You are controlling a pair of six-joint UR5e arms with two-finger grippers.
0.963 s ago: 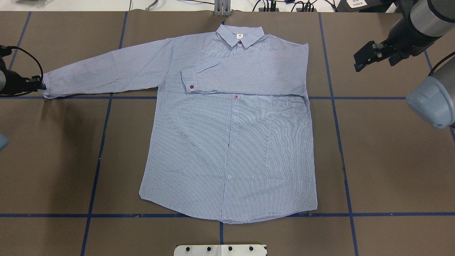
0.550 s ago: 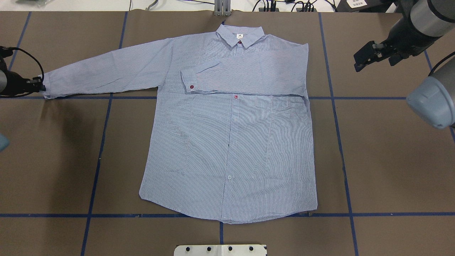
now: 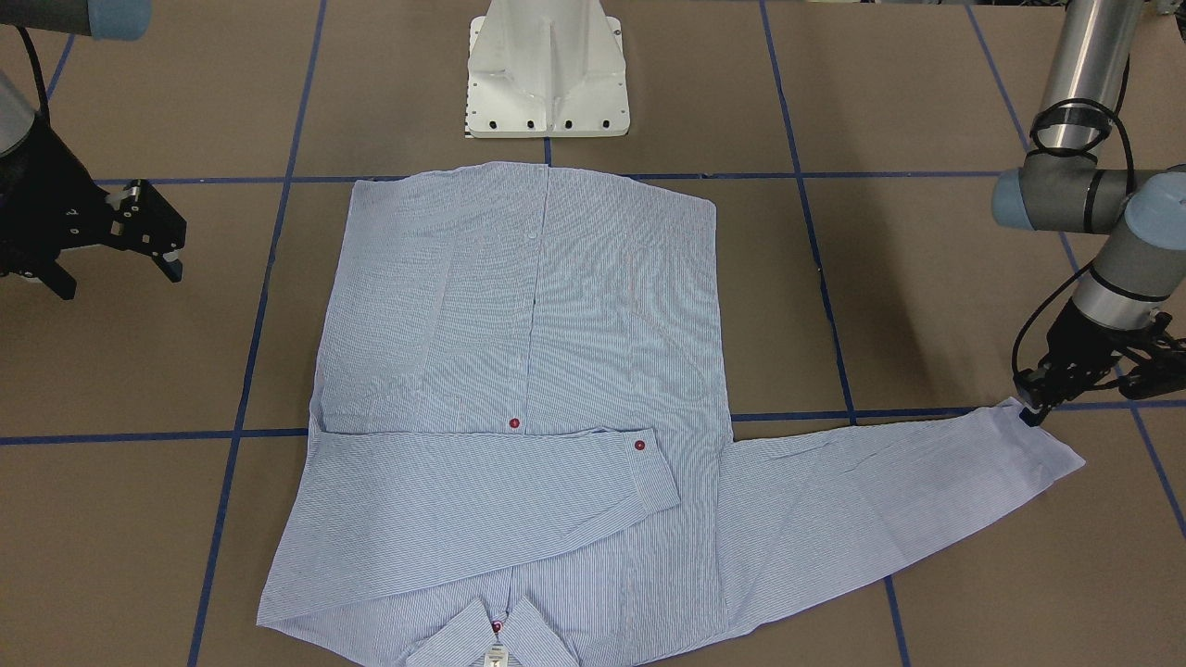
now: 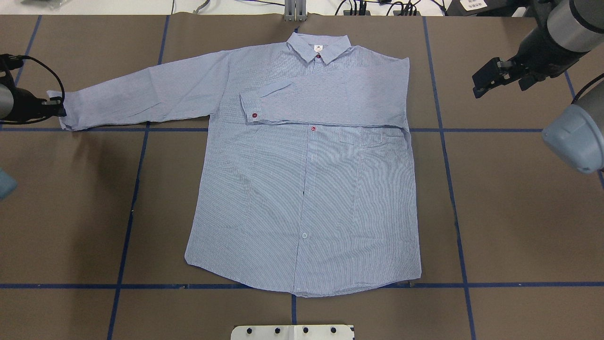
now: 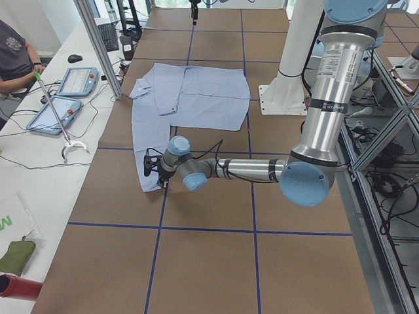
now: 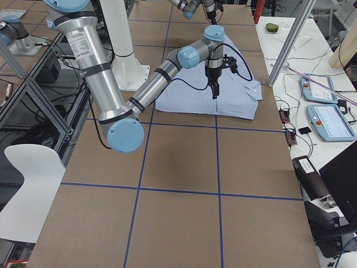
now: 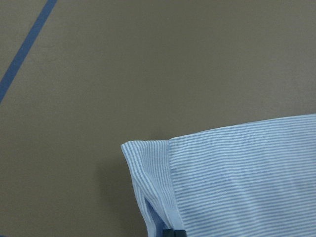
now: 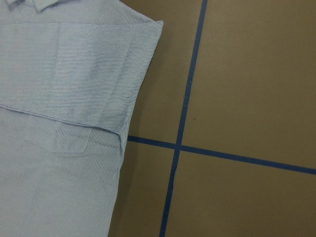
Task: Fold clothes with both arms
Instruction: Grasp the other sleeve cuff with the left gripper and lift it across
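Left arm [image 3: 1056, 199] at three o'clock, right arm [image 3: 56, 11] at ten, are both showing silver tubes, grey joints, light blue caps, black cables.

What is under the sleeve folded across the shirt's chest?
The folded sleeve lies on the shirt front. A red button and the pocket show just below it; any placket buttons beneath are hidden.

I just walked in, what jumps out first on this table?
A striped blue shirt lies flat on the table, one sleeve already folded across its chest. The left gripper pinches the cuff of the other, outstretched sleeve, while the right gripper hangs open off to the side.
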